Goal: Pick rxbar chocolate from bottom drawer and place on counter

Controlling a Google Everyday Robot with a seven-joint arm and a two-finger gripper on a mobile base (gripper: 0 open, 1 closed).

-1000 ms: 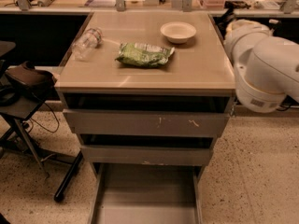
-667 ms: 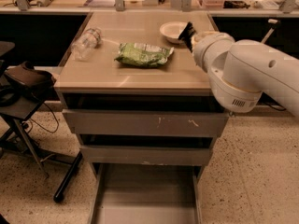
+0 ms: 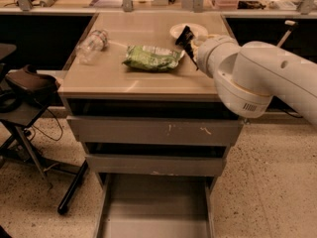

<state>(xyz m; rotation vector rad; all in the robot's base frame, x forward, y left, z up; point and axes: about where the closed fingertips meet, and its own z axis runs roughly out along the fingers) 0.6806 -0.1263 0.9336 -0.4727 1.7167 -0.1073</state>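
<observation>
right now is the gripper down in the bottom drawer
No, the gripper is up over the counter beside the white bowl, well above the open bottom drawer.

Claw (image 3: 186,39) over counter (image 3: 143,83), right of bag (image 3: 151,57).

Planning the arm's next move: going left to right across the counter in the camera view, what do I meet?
From left: clear plastic bottle → green snack bag → gripper, above the right part of the counter, just past the bag → white arm.
</observation>
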